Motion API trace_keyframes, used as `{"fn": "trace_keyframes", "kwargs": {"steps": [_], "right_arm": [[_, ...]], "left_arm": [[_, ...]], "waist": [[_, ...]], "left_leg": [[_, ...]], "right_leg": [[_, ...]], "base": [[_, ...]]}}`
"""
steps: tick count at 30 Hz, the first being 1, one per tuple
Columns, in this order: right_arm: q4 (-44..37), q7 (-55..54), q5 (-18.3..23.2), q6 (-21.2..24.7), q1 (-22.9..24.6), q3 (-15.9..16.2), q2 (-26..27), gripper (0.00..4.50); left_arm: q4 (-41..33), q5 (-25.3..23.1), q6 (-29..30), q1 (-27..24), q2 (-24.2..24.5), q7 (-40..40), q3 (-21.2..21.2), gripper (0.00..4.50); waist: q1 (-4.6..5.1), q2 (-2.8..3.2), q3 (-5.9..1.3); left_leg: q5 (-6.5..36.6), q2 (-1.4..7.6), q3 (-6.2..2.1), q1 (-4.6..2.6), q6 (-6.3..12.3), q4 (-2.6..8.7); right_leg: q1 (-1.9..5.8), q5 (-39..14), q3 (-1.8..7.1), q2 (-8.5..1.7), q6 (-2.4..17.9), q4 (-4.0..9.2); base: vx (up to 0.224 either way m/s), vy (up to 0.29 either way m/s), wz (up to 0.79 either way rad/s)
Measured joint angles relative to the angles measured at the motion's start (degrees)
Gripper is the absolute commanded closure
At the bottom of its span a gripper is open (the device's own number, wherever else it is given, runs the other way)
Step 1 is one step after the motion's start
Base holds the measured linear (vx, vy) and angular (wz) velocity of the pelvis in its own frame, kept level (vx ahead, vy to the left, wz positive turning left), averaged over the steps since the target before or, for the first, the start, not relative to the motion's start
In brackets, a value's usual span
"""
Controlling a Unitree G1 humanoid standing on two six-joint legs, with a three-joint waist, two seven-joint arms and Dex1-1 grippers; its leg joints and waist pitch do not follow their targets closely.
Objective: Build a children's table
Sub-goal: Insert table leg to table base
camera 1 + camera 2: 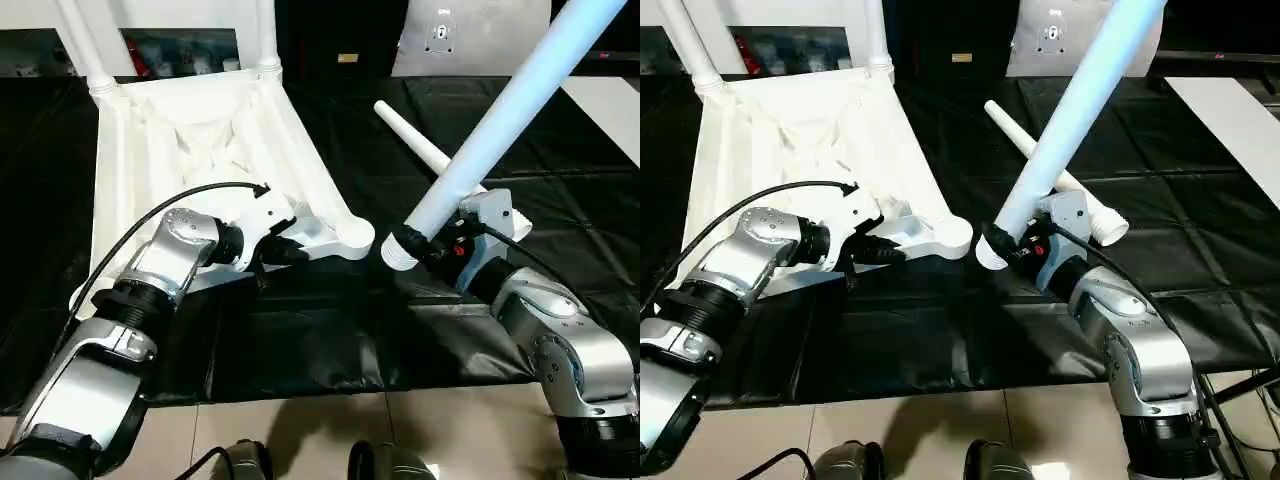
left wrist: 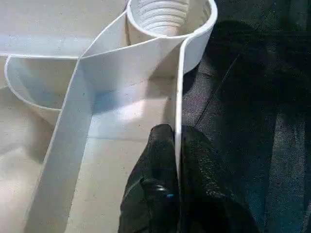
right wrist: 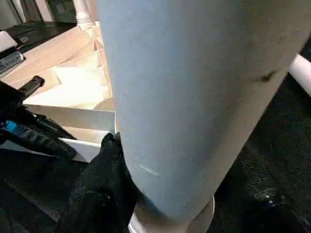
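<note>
The children's table top [image 1: 200, 130] lies upside down on the black cover, ribs up, with two legs [image 1: 268, 30] standing in its far corners. My left gripper [image 1: 285, 250] is shut on the thin rim wall [image 2: 178, 97] just left of the near right corner socket [image 1: 350, 238], one finger on each side. The threaded socket [image 2: 165, 14] is empty. My right gripper [image 1: 440, 245] is shut on a third leg [image 1: 510, 100], which slants up to the right. Its lower end [image 1: 398, 250] hangs just right of that socket. A fourth leg [image 1: 415, 135] lies loose behind it.
The black-covered worktable [image 1: 330, 340] ends at a front edge close to my forearms, with tiled floor [image 1: 450, 430] below. A grey panel [image 1: 470, 35] stands at the back. A white board [image 1: 610, 110] lies at the far right.
</note>
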State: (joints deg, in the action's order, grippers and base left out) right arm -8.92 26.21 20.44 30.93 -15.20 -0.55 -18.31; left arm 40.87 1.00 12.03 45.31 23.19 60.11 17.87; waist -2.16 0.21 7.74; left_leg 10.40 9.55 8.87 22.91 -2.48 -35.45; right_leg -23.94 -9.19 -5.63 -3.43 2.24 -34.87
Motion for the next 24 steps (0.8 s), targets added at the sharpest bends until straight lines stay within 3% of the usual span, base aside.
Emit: {"fn": "trace_keyframes", "kwargs": {"steps": [4, 7, 9, 14, 24], "right_arm": [[0.0, 0.6, -0.1, 0.0, -0.1, 0.6, -0.3, 2.59], [-0.1, 3.2, 0.0, 0.7, -0.4, 2.0, -2.0, 2.59], [-0.1, 4.5, 0.2, 1.6, -0.8, 2.4, -2.9, 2.59], [-2.0, 9.9, 1.7, 5.2, -3.2, 6.9, -4.7, 2.59], [-0.3, 11.3, 1.3, 4.7, -5.4, 9.7, -2.6, 2.59]], "left_arm": [[-1.4, -0.2, -1.7, -1.1, 1.0, 1.2, 0.0, 4.50], [-8.2, 0.5, -3.0, -6.0, 4.6, 4.9, -0.2, 4.50], [-11.6, 1.0, -3.8, -8.5, 6.0, 7.3, 0.0, 4.50], [-22.5, 1.4, -3.6, -15.6, 8.9, 7.6, 0.0, 4.50], [-27.7, 1.1, -2.0, -19.0, 9.1, 5.5, -0.7, 4.50]], "waist": [[0.20, 0.11, -0.02], [0.39, 0.33, -0.08], [0.02, 0.38, -0.08], [-0.35, 0.40, -0.06], [0.09, 0.31, -0.01]], "left_leg": [[0.0, 0.00, 0.03, 0.00, 0.00, 0.09], [0.0, 0.00, 0.16, -0.12, 0.00, 0.43], [0.0, 0.01, 0.27, -0.33, -0.04, 0.66], [0.0, 0.04, 0.64, -0.73, -0.06, 0.97], [0.0, 0.02, 0.84, -0.78, -0.06, 1.09]], "right_leg": [[-0.05, 0.0, 0.02, 0.00, 0.0, 0.04], [-0.08, -0.1, 0.07, 0.00, 0.1, 0.10], [-0.01, -0.2, 0.09, 0.00, 0.1, 0.11], [0.18, -0.4, 0.27, -0.03, 0.0, 0.11], [0.10, -0.7, 0.43, -0.06, -0.4, 0.12]], "base": [[0.000, 0.000, 0.00], [0.000, 0.000, 0.00], [0.000, 0.000, 0.00], [0.000, 0.000, 0.00], [0.000, 0.000, 0.00]]}}
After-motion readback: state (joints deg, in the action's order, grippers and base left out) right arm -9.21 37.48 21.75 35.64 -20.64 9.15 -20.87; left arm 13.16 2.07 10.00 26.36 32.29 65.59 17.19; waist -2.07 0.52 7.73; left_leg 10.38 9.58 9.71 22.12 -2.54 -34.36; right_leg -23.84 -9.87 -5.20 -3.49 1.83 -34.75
